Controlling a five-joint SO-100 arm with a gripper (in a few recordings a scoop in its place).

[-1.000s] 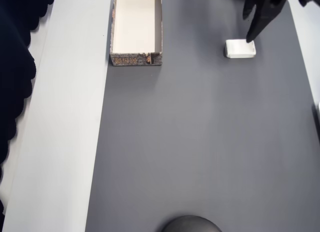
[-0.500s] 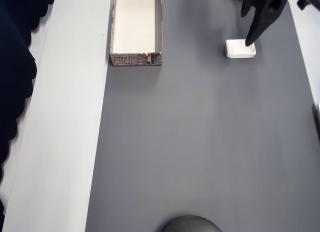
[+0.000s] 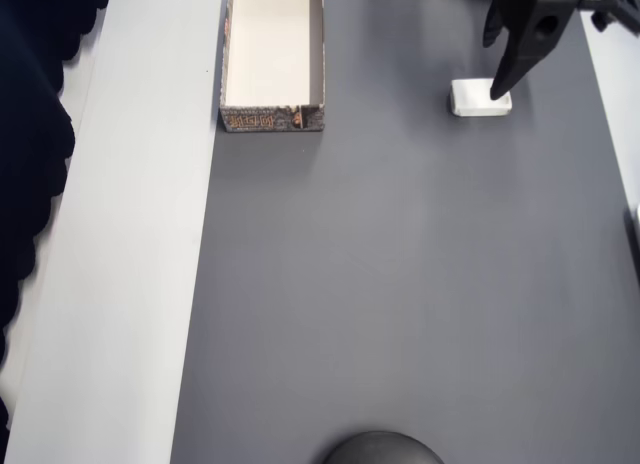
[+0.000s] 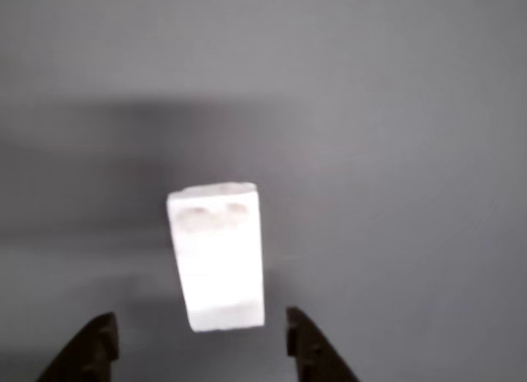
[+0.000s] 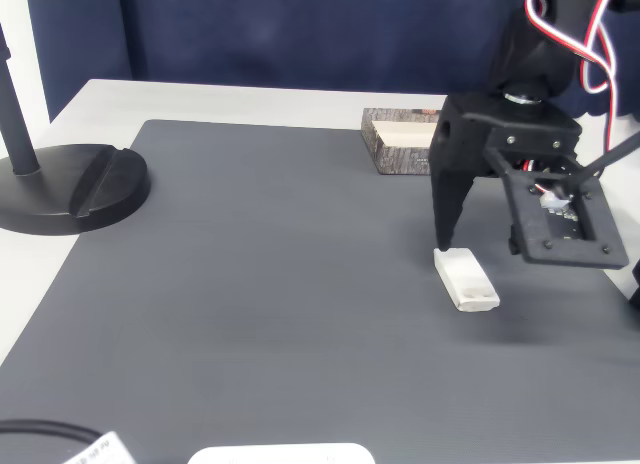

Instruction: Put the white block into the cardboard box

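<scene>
The block (image 3: 480,98) is not yet grasped; it lies flat on the worktop (image 3: 400,284), well apart from the box (image 3: 272,116). The gripper (image 4: 198,345) is held wide just above it. Grasping, carrying and placing remain.

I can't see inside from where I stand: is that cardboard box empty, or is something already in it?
Empty. The overhead view shows the cardboard box with a bare cream floor; the white block lies outside on the grey mat.

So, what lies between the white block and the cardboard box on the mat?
Nothing: in the overhead view only bare grey mat lies between the white block and the cardboard box.
</scene>
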